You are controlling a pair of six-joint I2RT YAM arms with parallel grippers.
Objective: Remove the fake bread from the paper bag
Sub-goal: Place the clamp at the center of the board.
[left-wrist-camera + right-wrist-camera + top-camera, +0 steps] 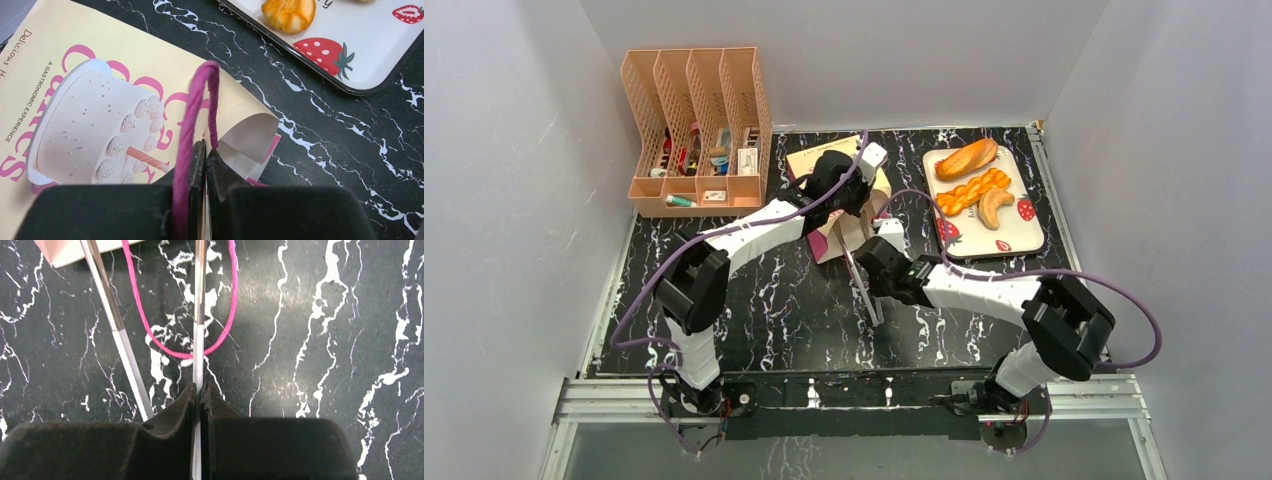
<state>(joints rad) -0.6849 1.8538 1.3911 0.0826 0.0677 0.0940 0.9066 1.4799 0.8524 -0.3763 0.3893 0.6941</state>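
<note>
The paper bag (pixel 812 160), tan with a cake picture (pixel 95 125), is in the middle of the table. My left gripper (pixel 854 198) (pixel 206 148) is shut on the bag's top edge, beside its pink string handle (pixel 192 115). My right gripper (pixel 871 275) (pixel 201 388) is shut on one of two long silver-and-white sticks, with a pink handle loop (pixel 227 330) hanging beyond it. Three fake breads (pixel 972 185) lie on the strawberry tray (pixel 1024 235); one shows in the left wrist view (pixel 289 12). The bag's inside is hidden.
A peach file rack (pixel 694 130) with small items stands at the back left. The tray (pixel 360 55) lies right of the bag, at the back right. Grey walls close in the black marbled table (pixel 774 320) on three sides.
</note>
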